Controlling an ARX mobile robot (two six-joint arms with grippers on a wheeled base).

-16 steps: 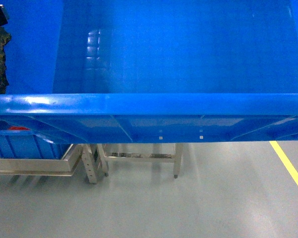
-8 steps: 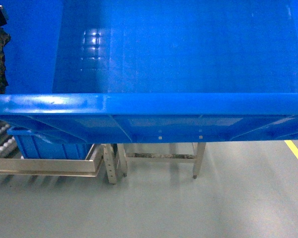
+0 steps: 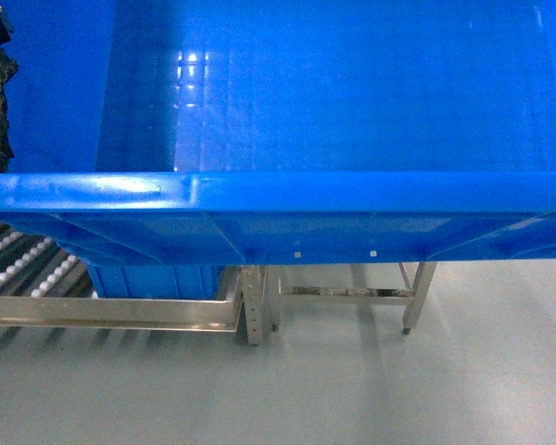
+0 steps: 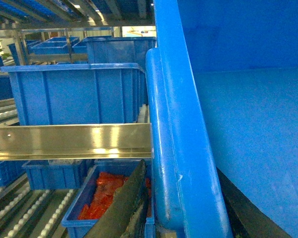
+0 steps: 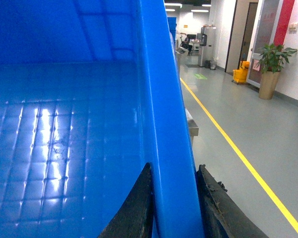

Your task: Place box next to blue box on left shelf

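The box, a large bright blue crate with a grid floor, fills the upper head view, its thick rim running across. My left gripper is shut on the box's left rim, one dark finger outside and one inside. My right gripper is shut on the right wall. Below the box lies the left shelf with white rollers. A blue box stands on it, mostly hidden by the held box.
A silvery shelf rail crosses beside the rim, with large blue crates above it and a small bin of red parts below. Metal frame legs stand on the grey floor. A yellow line and a potted plant lie to the right.
In the head view the shelf, blue box and frame legs have slid to the right and rollers have come into view; the yellow line has almost left the frame. Both grips are unchanged.
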